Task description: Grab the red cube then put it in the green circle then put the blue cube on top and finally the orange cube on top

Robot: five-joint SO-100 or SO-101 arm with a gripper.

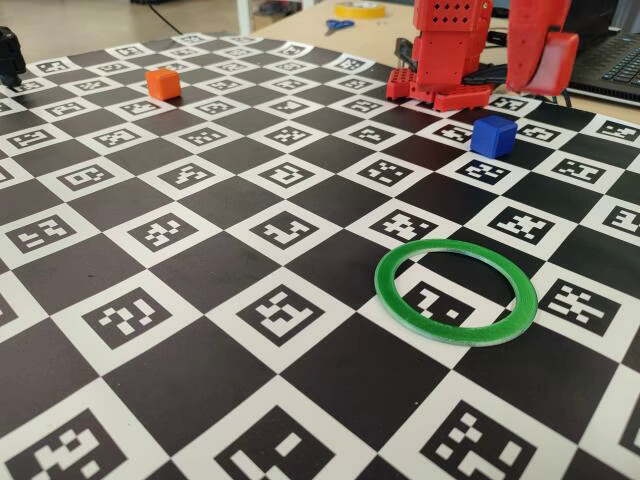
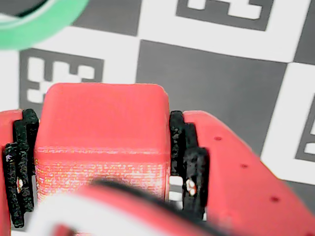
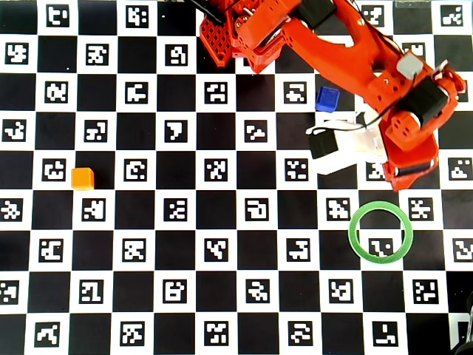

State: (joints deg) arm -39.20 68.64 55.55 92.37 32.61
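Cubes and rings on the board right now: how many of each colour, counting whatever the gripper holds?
Red cube: 1, clamped in the gripper, seen only in the wrist view
Blue cube: 1, on the board
Orange cube: 1, on the board
Green ring: 1, nothing inside it
Total: 4 (3 cubes, 1 ring)

A black-and-white checkered mat point(image 1: 230, 200) printed with square markers is covering the tabletop. Beyond its far edge, scissors point(image 1: 338, 25) with blue handles and a yellow tape roll point(image 1: 360, 9) are lying on bare wood.
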